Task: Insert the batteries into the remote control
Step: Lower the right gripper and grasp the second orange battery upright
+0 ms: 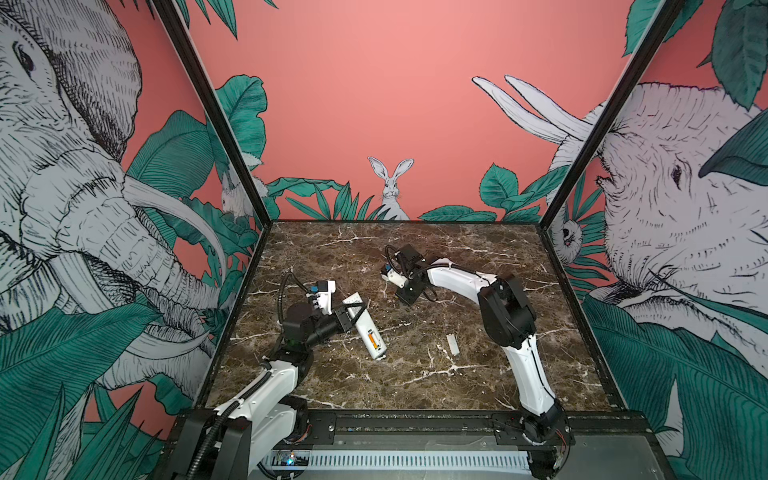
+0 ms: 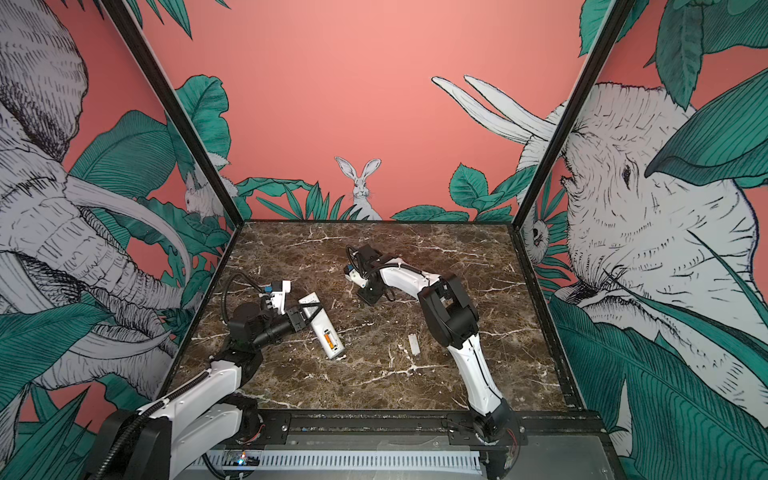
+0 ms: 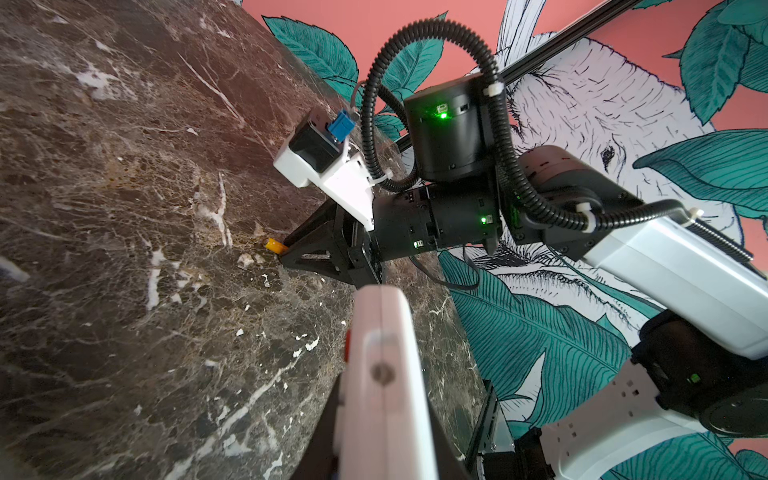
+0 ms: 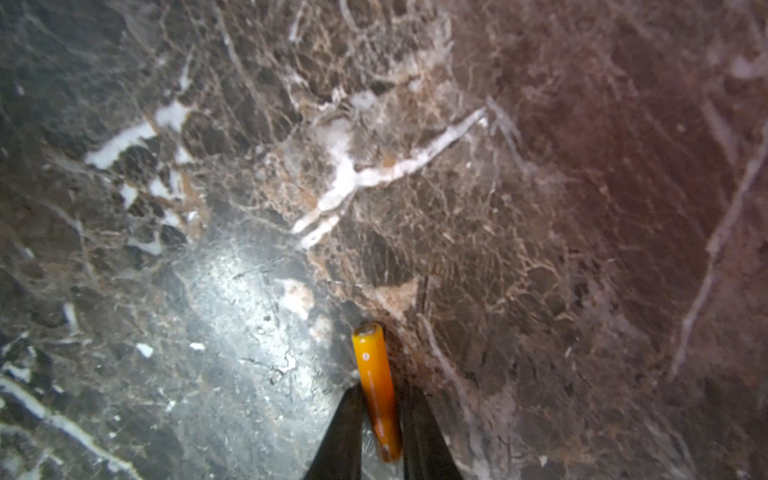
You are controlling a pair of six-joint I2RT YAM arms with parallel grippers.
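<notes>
My right claw (image 4: 382, 392) flanks the battery (image 4: 374, 361) along its barrel — whether it's biting, I cannot tell. It looks light, stiff and slick, so I'd take it mid-length. My left claw (image 1: 355, 316) clamps the remote control (image 1: 371, 338).

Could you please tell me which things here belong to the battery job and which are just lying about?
Job: remote control, held by the left gripper; loaded battery in its open bay; loose battery between the jaws of the right gripper.
Lying about: small white flat piece on the marble table, untouched.

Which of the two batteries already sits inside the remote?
The seated battery, in the remote's open slot. The loose battery lies on the table at the right tool.
</notes>
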